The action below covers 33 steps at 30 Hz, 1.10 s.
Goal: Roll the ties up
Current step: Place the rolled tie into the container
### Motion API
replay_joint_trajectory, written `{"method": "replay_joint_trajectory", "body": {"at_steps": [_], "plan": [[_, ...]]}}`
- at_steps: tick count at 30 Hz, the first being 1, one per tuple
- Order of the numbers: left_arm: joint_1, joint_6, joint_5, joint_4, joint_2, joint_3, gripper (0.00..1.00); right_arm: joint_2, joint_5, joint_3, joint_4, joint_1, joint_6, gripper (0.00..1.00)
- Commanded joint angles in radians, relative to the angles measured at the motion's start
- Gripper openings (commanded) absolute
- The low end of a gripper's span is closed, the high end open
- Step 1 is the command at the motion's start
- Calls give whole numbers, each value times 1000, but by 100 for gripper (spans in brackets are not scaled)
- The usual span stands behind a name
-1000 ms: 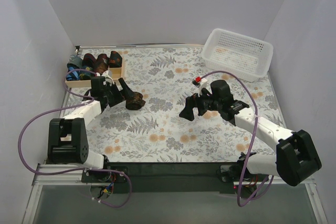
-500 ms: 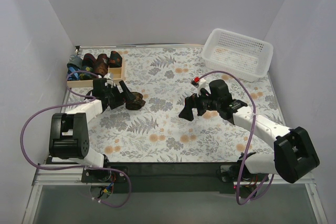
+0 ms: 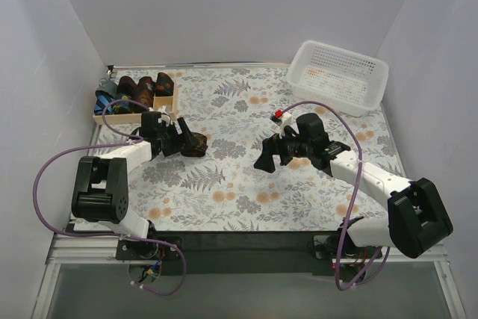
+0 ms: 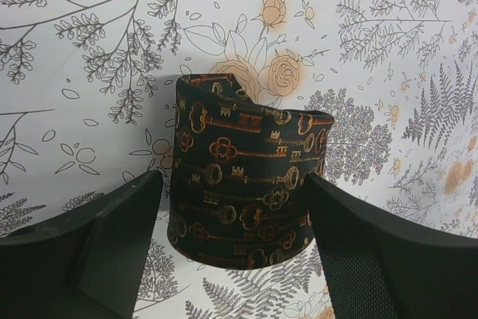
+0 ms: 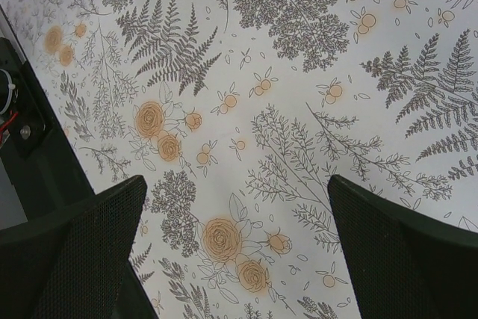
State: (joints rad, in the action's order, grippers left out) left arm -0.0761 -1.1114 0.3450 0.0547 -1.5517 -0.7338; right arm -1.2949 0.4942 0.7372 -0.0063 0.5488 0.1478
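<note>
While the rolled key-patterned tie [image 4: 243, 177] stands on the floral worktop [image 4: 89, 50], the left end effector [image 4: 233, 192] straddles it, not quite clenched; the right end effector [image 5: 237, 199] hangs spread wide, holding nothing.

Bright, even white light from above, soft pale shadows beside the rolled tie [image 4: 243, 177], all views sharp, colours clear

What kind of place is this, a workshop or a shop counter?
Probably a robot test booth in a lab: plain white walls box in a table with a floral cloth, two black-and-white robot arms are bolted at its near edge, and a shallow wooden tray holds rolled neckties.
</note>
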Motion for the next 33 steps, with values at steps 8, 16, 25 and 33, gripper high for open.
{"method": "replay_joint_trajectory", "body": {"at_steps": [8, 16, 25, 33], "plan": [[-57, 19, -87, 57, -47, -44, 70, -9, 15, 31, 8, -4, -28, 96], [-112, 9, -116, 62, -76, -65, 64, -18, 12, 28, 8, -4, -28, 96], [-125, -7, -142, 99, -56, -111, 42, -11, -2, 33, 8, -6, -37, 96], [-107, 48, -283, 223, -25, -285, 36, 19, -72, 62, -81, -4, -76, 96]]}}
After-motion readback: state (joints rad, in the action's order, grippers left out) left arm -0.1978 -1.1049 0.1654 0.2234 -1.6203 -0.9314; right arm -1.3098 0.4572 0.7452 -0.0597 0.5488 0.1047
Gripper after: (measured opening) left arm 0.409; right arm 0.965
